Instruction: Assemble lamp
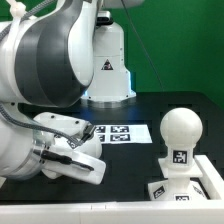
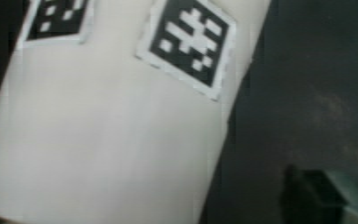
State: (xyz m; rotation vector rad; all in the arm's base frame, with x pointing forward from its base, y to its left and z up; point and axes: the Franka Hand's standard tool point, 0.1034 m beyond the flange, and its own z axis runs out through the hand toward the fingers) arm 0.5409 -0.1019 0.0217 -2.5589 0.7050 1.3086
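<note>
Nearest: white tagged lamp part [image 2: 123, 120] fills the wrist view, likely the shade.
End effector: at the left of the exterior view; partly open; whether it is closing cannot be told.
Bulb on base [image 1: 181, 140]: lower right, on bench [image 1: 120, 170].
Risk: off-centre closing could tip the part.

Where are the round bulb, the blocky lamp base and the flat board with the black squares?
bulb [image 1: 181, 127]: exterior view, on its round head.
base [image 1: 190, 186]: exterior view, on its top beside the bulb's stem.
marker board [image 1: 122, 133]: exterior view, on its printed tags.
</note>
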